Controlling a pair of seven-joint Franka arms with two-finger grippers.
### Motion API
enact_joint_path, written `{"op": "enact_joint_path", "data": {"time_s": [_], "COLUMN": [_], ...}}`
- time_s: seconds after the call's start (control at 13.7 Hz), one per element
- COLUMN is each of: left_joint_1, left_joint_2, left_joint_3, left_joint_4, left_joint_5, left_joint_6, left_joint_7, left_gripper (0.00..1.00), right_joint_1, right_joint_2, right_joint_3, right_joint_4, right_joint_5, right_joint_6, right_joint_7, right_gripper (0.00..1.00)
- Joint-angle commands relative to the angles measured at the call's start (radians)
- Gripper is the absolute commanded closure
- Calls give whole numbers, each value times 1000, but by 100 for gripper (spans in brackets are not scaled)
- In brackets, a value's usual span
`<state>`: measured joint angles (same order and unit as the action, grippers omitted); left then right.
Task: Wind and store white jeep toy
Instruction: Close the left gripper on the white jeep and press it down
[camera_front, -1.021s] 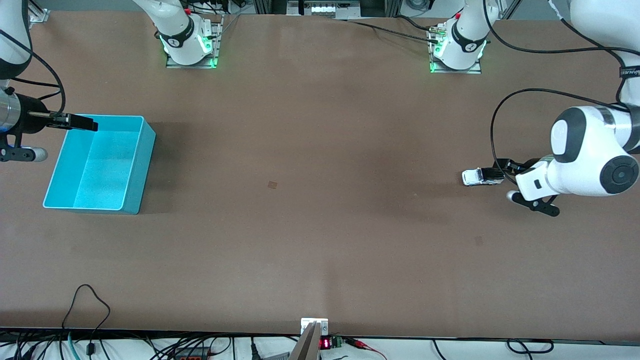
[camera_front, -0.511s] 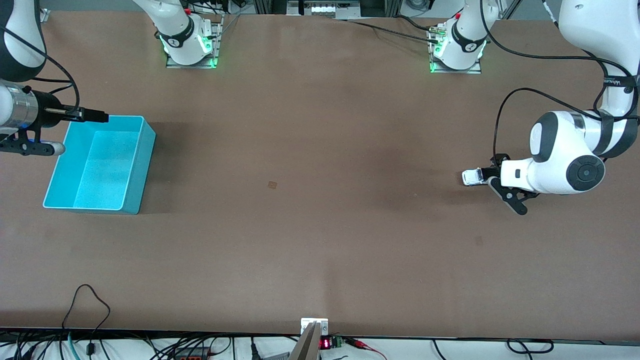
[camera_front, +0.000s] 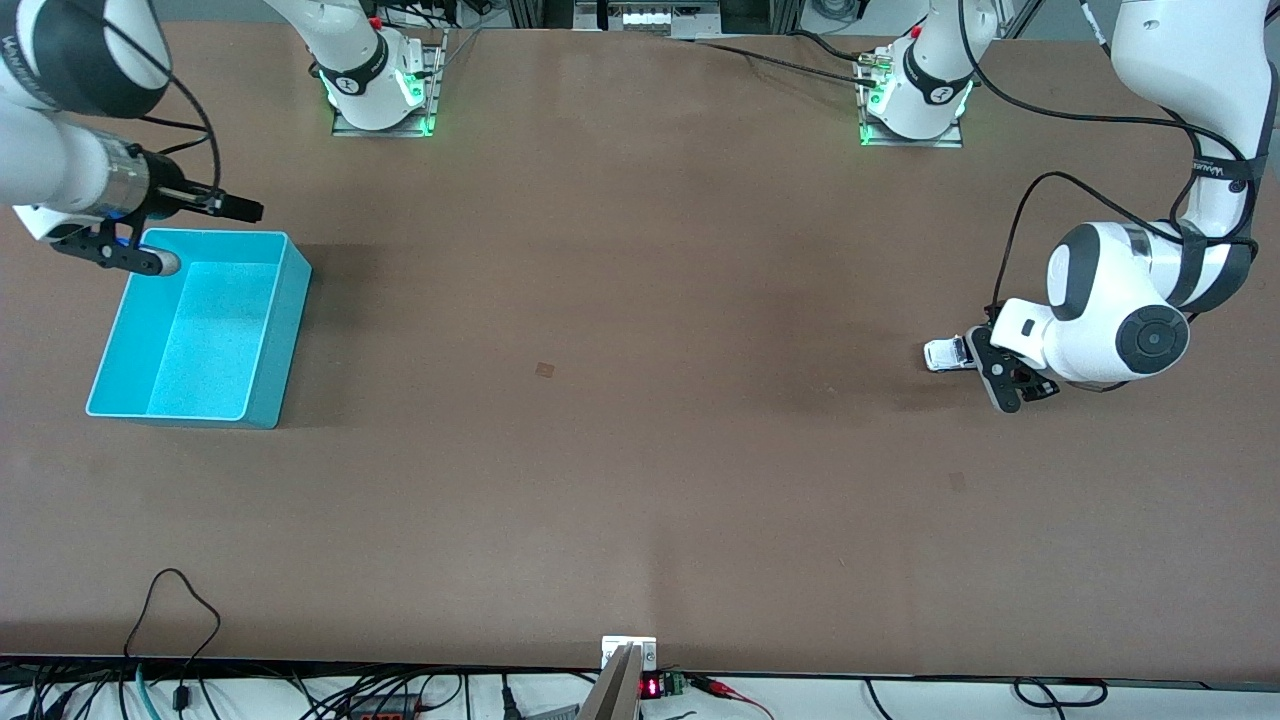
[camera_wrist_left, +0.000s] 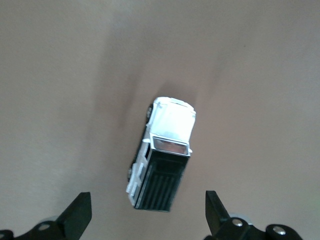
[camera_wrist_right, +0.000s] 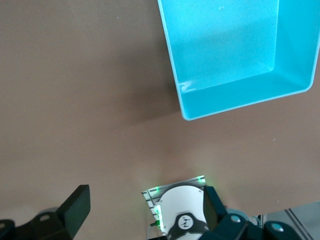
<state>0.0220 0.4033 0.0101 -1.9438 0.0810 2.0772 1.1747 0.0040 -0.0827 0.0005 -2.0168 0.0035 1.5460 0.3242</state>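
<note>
The white jeep toy (camera_front: 944, 354) with its black roof stands on the table toward the left arm's end. In the left wrist view the jeep (camera_wrist_left: 162, 155) lies just ahead of the gap between the two black fingers. My left gripper (camera_front: 973, 353) is low over the jeep's black rear end, open and empty; it also shows in its own wrist view (camera_wrist_left: 147, 220). The turquoise bin (camera_front: 285, 330) stands empty toward the right arm's end. My right gripper (camera_front: 243, 208) hovers just past the bin's edge nearest the robot bases, open and empty, and shows in the right wrist view (camera_wrist_right: 145, 210).
The right wrist view shows the bin (camera_wrist_right: 225, 100) and the right arm's base (camera_wrist_right: 182, 215) with green lights. A small dark mark (camera_front: 545, 369) lies mid-table. Cables (camera_front: 180, 610) hang along the table edge nearest the front camera.
My left arm's wrist has swung round and closed in over the jeep's rear. My right gripper has moved from over the bin toward the robot bases. The jeep has not moved.
</note>
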Motion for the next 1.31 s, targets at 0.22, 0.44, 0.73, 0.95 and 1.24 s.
{"op": "enact_joint_path", "data": {"time_s": [0.22,0.44,0.73,0.95,1.24], "left_joint_1": [16,29,29,33,33], "left_joint_2": [-29,-35,-50,-54,-57], "left_joint_3": [-21,-22,-22,-22,-22], "left_joint_4": [-75,-116,-156,-158,-208], "left_joint_5": [16,16,16,16,16], "left_joint_6": [108,113,129,167,237], "left_joint_7": [77,86,144,238,287], "left_gripper": [0,0,0,0,0], "right_joint_1": [88,88,88,87,85], "right_joint_2": [-22,-20,-17,-17,-14], "right_joint_3": [-2,-2,-2,-2,-2], "right_joint_4": [-25,-25,-22,-20,-17], "right_joint_5": [12,12,12,12,12], "right_joint_6": [40,39,39,32,28], "right_joint_7": [233,234,233,227,223], "right_gripper": [0,0,0,0,0]}}
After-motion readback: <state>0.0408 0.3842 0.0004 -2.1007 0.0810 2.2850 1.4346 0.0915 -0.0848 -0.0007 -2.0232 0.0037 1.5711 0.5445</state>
